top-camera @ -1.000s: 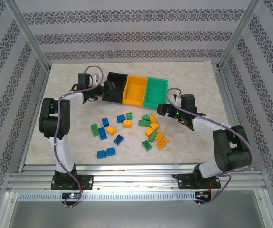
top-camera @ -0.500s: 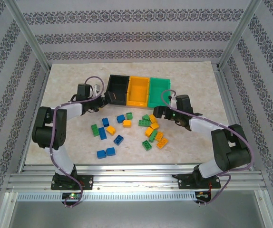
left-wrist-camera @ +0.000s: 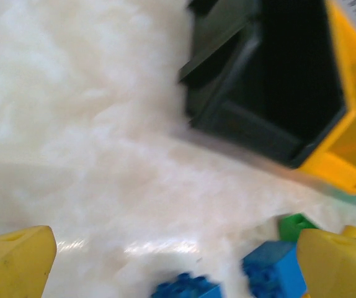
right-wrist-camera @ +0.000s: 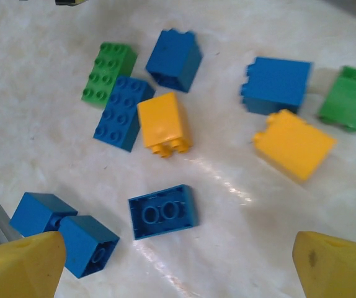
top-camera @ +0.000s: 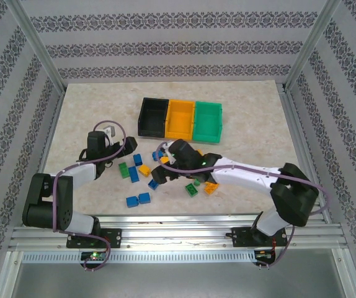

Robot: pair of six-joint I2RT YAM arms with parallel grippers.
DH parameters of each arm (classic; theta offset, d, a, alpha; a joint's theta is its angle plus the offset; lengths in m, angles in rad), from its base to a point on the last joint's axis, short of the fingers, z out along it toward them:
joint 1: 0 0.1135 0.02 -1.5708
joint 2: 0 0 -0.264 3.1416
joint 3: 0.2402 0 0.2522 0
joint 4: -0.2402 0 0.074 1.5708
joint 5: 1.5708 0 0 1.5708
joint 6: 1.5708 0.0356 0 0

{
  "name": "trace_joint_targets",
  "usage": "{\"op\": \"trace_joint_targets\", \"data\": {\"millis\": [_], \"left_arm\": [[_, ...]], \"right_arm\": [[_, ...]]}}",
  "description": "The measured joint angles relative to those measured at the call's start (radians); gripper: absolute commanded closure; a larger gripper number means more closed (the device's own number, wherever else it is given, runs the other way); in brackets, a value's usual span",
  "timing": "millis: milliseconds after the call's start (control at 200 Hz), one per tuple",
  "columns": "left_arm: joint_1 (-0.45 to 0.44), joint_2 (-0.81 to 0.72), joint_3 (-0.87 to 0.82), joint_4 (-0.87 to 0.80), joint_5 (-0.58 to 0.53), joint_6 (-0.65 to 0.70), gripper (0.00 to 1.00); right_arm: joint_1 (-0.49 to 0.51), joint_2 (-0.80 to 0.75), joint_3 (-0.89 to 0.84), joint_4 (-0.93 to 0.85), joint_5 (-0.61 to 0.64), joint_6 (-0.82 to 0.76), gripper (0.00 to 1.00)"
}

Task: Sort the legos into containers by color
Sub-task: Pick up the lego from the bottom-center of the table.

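Note:
The legos lie scattered mid-table: green ones [top-camera: 123, 169], blue ones [top-camera: 133, 174] and yellow ones [top-camera: 144, 169]. The containers stand in a row behind them: black [top-camera: 153, 118], orange [top-camera: 180, 119], green [top-camera: 206, 121]. My right gripper [top-camera: 159, 165] reaches left across the pile. It is open [right-wrist-camera: 178, 267] above an upside-down blue brick [right-wrist-camera: 163, 212], holding nothing. My left gripper [top-camera: 128, 144] hovers open [left-wrist-camera: 178, 267] left of the pile with nothing between its fingers. Ahead of it are the black bin [left-wrist-camera: 277, 74] and two blue bricks [left-wrist-camera: 274, 270].
A pair of blue bricks [top-camera: 138, 199] lies nearest the front edge. A green brick [top-camera: 191, 189] and an orange one [top-camera: 211, 186] lie under the right forearm. Metal frame posts and patterned walls ring the table. Bare tabletop [top-camera: 85, 112] stretches left of the bins.
My left gripper drew back from the black bin toward the near left. The right arm swung left across the pile and now hangs over the blue bricks.

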Motion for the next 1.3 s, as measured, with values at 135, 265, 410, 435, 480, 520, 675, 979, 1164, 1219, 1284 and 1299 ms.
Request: {"op": "trace_joint_targets", "data": {"millis": [135, 265, 410, 435, 480, 520, 675, 979, 1164, 1219, 1284, 1299], "left_arm": [[0.006, 0.0, -0.019, 0.041, -0.022, -0.026, 0.01], [0.007, 0.0, -0.032, 0.109, -0.029, -0.056, 0.01], [0.007, 0.0, -0.035, 0.132, -0.03, -0.075, 0.01], [0.007, 0.0, -0.037, 0.138, -0.031, -0.076, 0.01], [0.007, -0.002, -0.039, 0.141, -0.032, -0.076, 0.01], [0.007, -0.007, -0.043, 0.14, -0.037, -0.076, 0.01], [0.007, -0.064, -0.068, 0.14, -0.065, -0.075, 0.01], [0.007, -0.08, -0.071, 0.14, -0.075, -0.074, 0.01], [0.007, -0.066, -0.071, 0.14, -0.074, -0.074, 0.01], [0.007, -0.058, -0.071, 0.14, -0.071, -0.074, 0.01], [0.007, -0.052, -0.071, 0.14, -0.069, -0.074, 0.01], [0.007, -0.051, -0.071, 0.14, -0.068, -0.074, 0.01]], "right_arm": [[0.019, 0.139, 0.092, -0.042, 0.036, 0.032, 0.1], [0.037, 0.243, 0.169, -0.079, 0.074, 0.053, 0.11], [0.064, 0.313, 0.248, -0.116, 0.092, 0.051, 0.14], [0.065, 0.32, 0.254, -0.12, 0.092, 0.052, 0.15], [0.072, 0.331, 0.262, -0.126, 0.092, 0.052, 0.15], [0.078, 0.34, 0.267, -0.132, 0.092, 0.052, 0.15], [0.095, 0.375, 0.267, -0.154, 0.09, 0.052, 0.16], [0.104, 0.409, 0.294, -0.198, 0.105, 0.049, 0.37], [0.102, 0.418, 0.311, -0.209, 0.099, 0.051, 0.52], [0.102, 0.417, 0.312, -0.208, 0.097, 0.049, 0.53], [0.101, 0.416, 0.312, -0.209, 0.095, 0.048, 0.53], [0.101, 0.416, 0.312, -0.209, 0.095, 0.048, 0.54]]}}
